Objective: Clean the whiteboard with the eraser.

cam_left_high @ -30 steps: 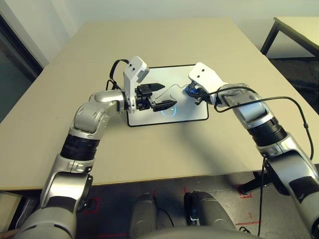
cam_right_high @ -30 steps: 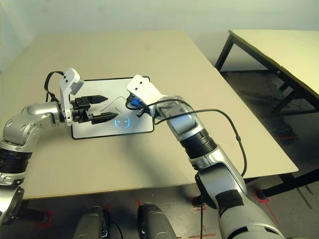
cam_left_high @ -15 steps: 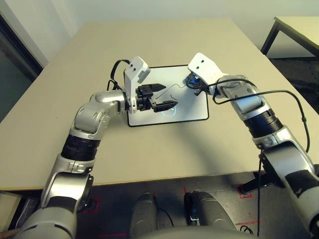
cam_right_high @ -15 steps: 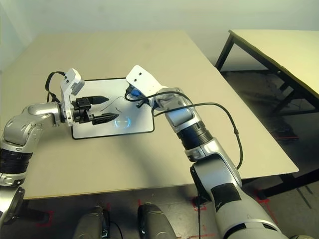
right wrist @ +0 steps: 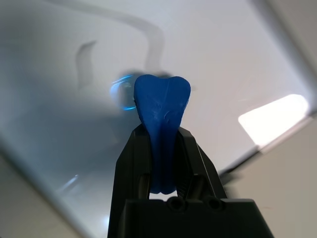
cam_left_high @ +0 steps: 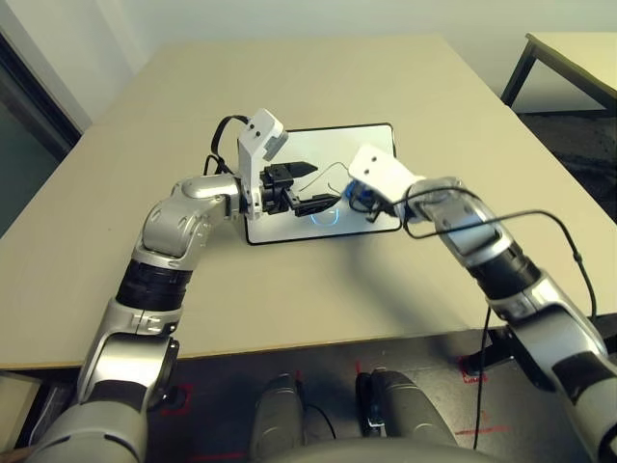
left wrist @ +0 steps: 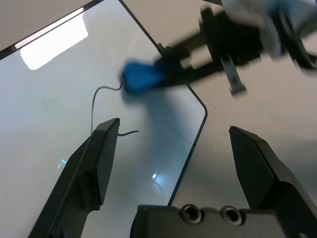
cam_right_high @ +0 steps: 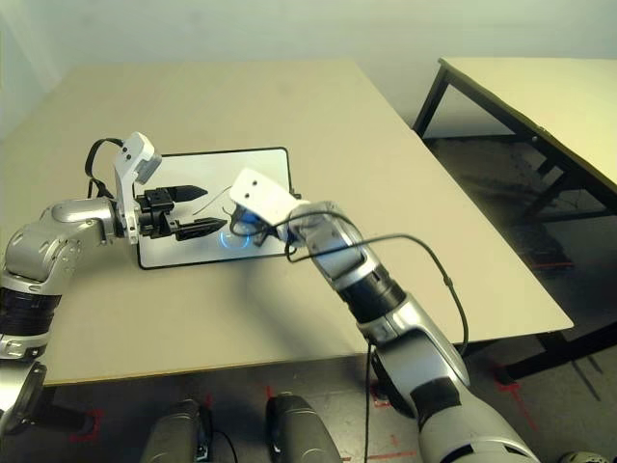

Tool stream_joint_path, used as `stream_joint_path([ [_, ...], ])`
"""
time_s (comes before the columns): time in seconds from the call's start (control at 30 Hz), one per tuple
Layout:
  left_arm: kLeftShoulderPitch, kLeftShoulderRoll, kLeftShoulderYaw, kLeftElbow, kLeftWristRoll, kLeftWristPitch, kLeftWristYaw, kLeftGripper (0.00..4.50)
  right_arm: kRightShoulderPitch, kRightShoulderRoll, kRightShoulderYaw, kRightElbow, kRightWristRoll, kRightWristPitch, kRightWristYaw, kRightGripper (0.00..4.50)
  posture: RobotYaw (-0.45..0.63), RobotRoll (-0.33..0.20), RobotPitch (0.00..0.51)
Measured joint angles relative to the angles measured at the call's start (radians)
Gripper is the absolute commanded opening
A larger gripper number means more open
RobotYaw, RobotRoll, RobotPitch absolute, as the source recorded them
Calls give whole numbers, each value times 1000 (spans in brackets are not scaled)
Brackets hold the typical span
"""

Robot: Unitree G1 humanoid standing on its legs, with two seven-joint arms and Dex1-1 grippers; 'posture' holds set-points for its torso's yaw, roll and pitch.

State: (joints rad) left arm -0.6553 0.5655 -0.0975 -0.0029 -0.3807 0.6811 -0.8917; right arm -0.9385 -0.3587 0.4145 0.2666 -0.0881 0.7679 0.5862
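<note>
A broad beige table point(cam_left_high: 318, 280) with a dark edge fills most of the scene, set against a pale wall point(cam_right_high: 289, 29) at its far side. To the right stands a second beige table point(cam_right_high: 540, 92) on black legs, well apart from the first across a strip of dark grey floor point(cam_right_high: 501, 183). Red tape marks point(cam_left_high: 482, 424) lie on the floor below the near table edge.

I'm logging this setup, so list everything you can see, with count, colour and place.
whiteboard: one, white with black frame and thin black scribbles, middle of the table.
eraser: one, bright blue, clamped in the right gripper over the board.
table: one, beige, under the board.
second table: one, beige with black legs, far right.
left gripper: black fingers open, above the board's left part.
right gripper: black fingers shut on the eraser.
</note>
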Motion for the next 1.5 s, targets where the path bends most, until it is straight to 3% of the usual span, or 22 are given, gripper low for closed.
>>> stream_joint_path([
  [0.2, 0, 3, 0, 0, 0, 0, 1, 4500, -6, 10, -10, 19, -14, -37, -4, 617, -25, 0, 71],
  [0.47, 0, 8, 2, 2, 0, 0, 1, 4500, 169, 1, 51, -235, -20, 84, 60, 617, -27, 0, 68],
  [0.63, 0, 10, 2, 5, 1, -1, -1, 4500, 159, -3, 60, -221, -30, 90, 74, 617, -25, 0, 64],
  [0.8, -1, 11, 3, 6, 1, -3, -1, 4500, -19, 11, 21, 27, -46, -38, 27, 599, -20, 0, 64],
  [0.9, 0, 14, 3, 6, 2, -3, -1, 4500, -61, 10, -16, 118, -61, -96, 0, 599, -16, 0, 66],
  [1.03, 0, 14, 4, 6, 2, -4, -1, 4500, -47, 15, -18, 110, -72, -113, 8, 599, -15, 0, 67],
  [1.27, 0, 15, 4, 9, 3, -6, -1, 4500, 107, -9, 16, -110, -85, -17, 73, 599, -21, 0, 67],
  [1.5, -1, 14, 4, 25, 4, -15, -3, 4500, 69, 3, 29, -47, -93, -23, 81, 599, -24, 0, 66],
])
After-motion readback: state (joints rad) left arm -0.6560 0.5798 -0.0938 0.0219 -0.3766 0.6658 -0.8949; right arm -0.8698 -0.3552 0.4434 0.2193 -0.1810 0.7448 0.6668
